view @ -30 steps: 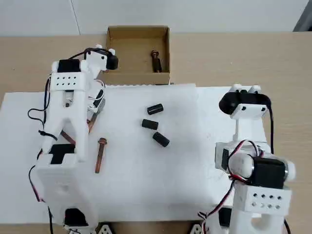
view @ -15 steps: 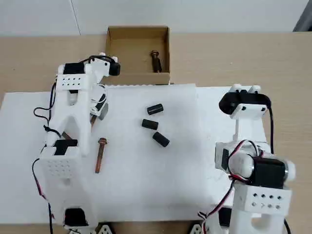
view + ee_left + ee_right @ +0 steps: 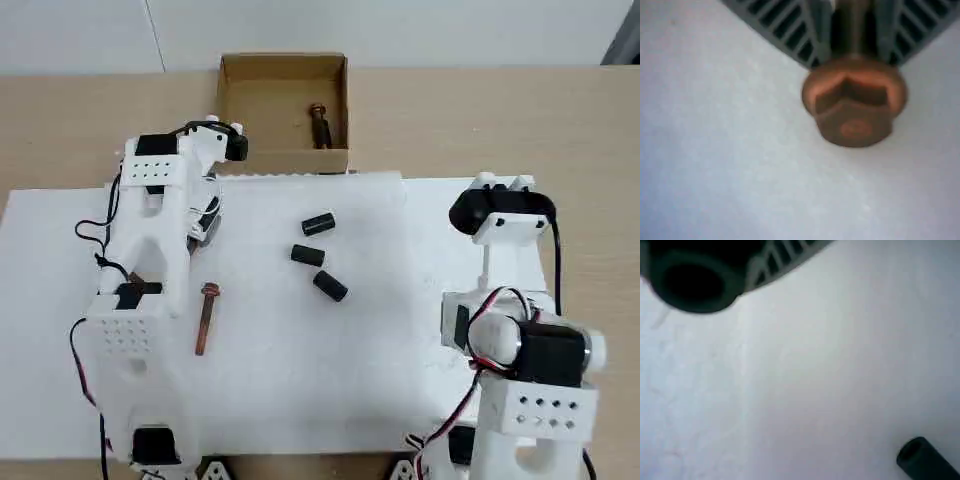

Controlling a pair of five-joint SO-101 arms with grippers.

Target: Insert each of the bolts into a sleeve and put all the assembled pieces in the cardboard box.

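A bolt point(image 3: 855, 107) is clamped head-out in the left claw point(image 3: 854, 27), over the sheet point(image 3: 300, 380). A sleeve point(image 3: 690, 287) is gripped by the right claw point(image 3: 705, 267). If the two are met off-axis, the bolt could be jammed or twisted loose. Counted: three loose sleeves point(image 3: 318, 223) point(image 3: 307, 255) point(image 3: 330, 286), one gripped; two loose bolts point(image 3: 206, 318), one gripped; one piece point(image 3: 319, 125) in the box point(image 3: 265, 115)

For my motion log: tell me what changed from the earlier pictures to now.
The left arm shifted slightly toward the loose sleeves, its gripper shut on a bolt. The right arm, holding a sleeve, the loose bolts, the three loose sleeves and the box stayed put.
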